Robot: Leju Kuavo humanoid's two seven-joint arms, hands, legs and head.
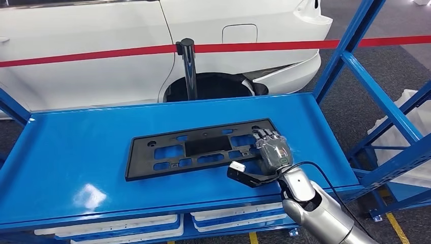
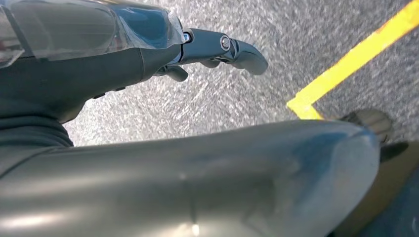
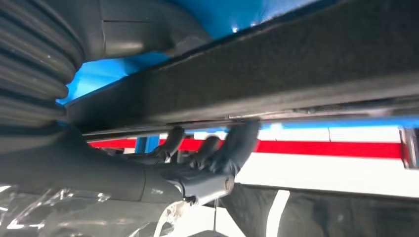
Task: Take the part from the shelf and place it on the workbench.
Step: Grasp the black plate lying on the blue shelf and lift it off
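silver forearm of our right arm rises from the lower edge of the head view, a black cable looping beside its wrist. our right robot hand point(image 1: 272, 148) lies at the near right corner of the part point(image 1: 203, 148), a flat black rectangular panel pierced by several cut-outs. in the right wrist view the dark fingers point(image 3: 237, 143) reach over the panel's edge point(image 3: 276, 79) while the grey thumb sits on the opposite face, so we read the robot hand as pinching the part; how firmly it grips we cannot tell. the part lies flat near the middle of the blue shelf point(image 1: 76, 147), its long side running across our view, slightly skewed. below the shelf's front lip we see white trays point(image 1: 127, 226) on a lower level. our left robot hand point(image 2: 217, 49) hangs over grey floor beside a yellow floor line point(image 2: 346, 64), its dark fingers curled inward around nothing. blue uprights point(image 1: 350, 40) frame the shelf at the right. beyond the shelf stands a black barrier post point(image 1: 187, 66) carrying a red belt point(image 1: 91, 55), and behind that a white car point(image 1: 101, 30) with its wheel arch showing.
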